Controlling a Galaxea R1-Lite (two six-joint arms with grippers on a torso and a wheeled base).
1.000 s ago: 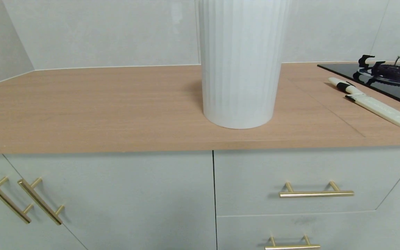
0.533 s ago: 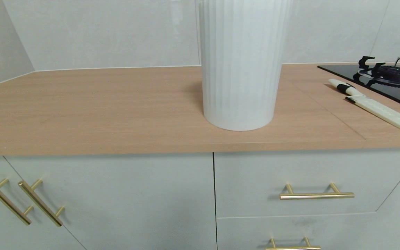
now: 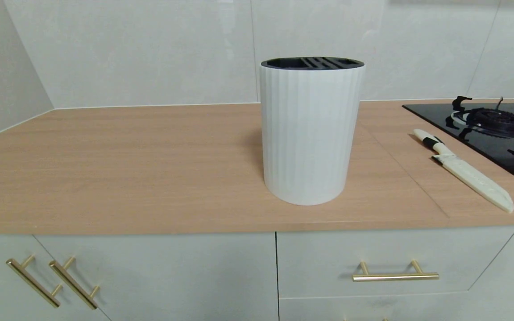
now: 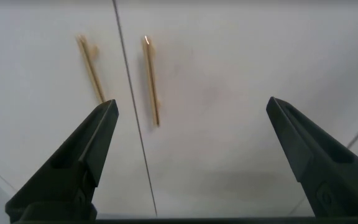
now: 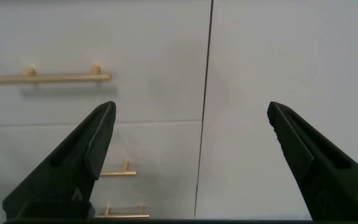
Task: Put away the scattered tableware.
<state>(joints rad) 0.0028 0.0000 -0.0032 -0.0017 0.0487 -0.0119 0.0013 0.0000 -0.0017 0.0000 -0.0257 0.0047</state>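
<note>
Knife (image 3: 462,171): flat on the surface (image 3: 150,169), above the right gripper (image 5: 191,106), right of the knife block (image 3: 312,133).
Handling: likely light, stiff, sharp; grasp the handle (image 3: 431,143).
Left gripper (image 4: 191,102): spread apart, empty, like the right.

The right end effector (image 5: 190,107) is gaping wide, facing pale drawer fronts (image 5: 142,37) bearing brass bar handles (image 5: 53,78).

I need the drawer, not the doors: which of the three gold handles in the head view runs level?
The lone handle on the drawer below the knife; the other two, far left, slant side by side.
</note>
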